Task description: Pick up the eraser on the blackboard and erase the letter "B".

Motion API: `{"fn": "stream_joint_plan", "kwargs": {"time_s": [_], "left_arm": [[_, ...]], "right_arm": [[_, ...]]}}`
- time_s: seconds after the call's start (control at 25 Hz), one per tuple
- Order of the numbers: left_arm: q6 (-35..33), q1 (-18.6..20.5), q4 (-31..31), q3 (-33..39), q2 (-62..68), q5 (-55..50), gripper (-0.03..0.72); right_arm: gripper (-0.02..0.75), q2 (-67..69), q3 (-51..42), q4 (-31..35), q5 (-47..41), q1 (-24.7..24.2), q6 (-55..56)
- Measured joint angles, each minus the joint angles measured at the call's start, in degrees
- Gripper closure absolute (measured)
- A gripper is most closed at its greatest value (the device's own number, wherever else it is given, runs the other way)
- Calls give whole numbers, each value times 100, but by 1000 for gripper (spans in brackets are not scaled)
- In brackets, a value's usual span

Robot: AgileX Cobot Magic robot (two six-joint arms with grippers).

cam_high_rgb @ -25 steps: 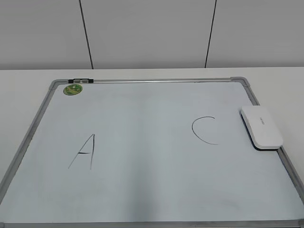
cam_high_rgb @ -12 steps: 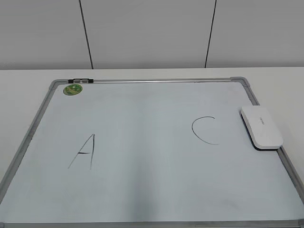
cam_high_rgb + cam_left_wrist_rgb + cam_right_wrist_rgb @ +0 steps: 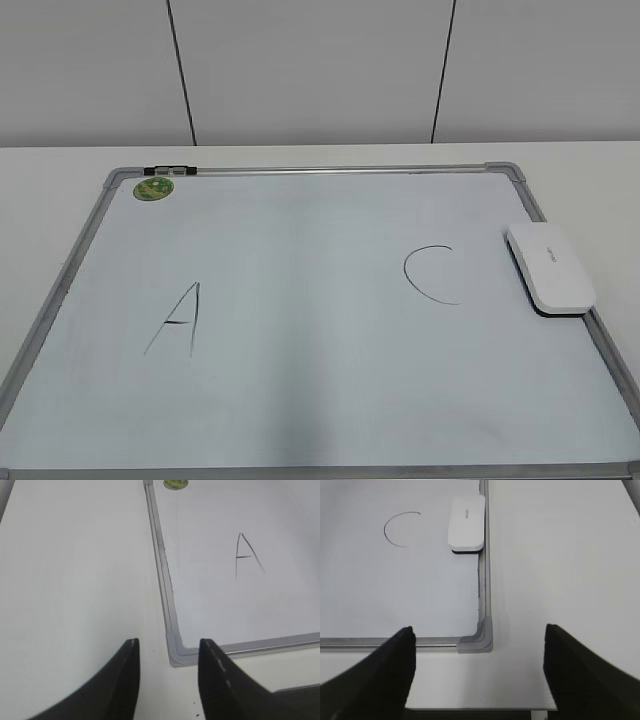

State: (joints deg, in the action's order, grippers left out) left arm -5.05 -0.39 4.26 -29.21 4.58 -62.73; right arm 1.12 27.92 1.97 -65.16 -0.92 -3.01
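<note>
The blackboard [image 3: 300,290] is a pale board with a grey frame, lying flat on the white table. The white eraser [image 3: 549,267] lies on its right edge, beside a drawn "C" [image 3: 430,273]; it also shows in the right wrist view [image 3: 466,522]. An "A" [image 3: 178,320] is drawn at the left. No letter "B" shows between them. My left gripper [image 3: 167,647] is open and empty above the board's near left corner. My right gripper [image 3: 479,635] is open and empty above the near right corner [image 3: 479,639]. Neither gripper shows in the exterior view.
A small round green magnet [image 3: 153,187] sits at the board's far left corner. White table surface [image 3: 75,580] runs beside the board on both sides. The table's front edge [image 3: 480,707] is just below the right gripper. A pale wall stands behind.
</note>
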Motion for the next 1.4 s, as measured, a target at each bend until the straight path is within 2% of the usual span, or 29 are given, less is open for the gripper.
{"fn": "stream_joint_plan", "kwargs": {"time_s": [0.52, 0.64, 1.08, 1.12, 1.4], "left_arm": [[10, 0, 0, 0, -401, -29, 445], [12, 0, 0, 0, -401, -29, 428], [12, 0, 0, 0, -401, -29, 445], [22, 0, 0, 0, -401, -29, 425], [22, 0, 0, 0, -401, -29, 451]], "right_arm": [[146, -209, 0, 0, 0, 0, 0], [146, -209, 0, 0, 0, 0, 0], [146, -209, 0, 0, -12, 0, 4], [146, -209, 0, 0, -12, 0, 4], [146, -209, 0, 0, -12, 0, 4]]}}
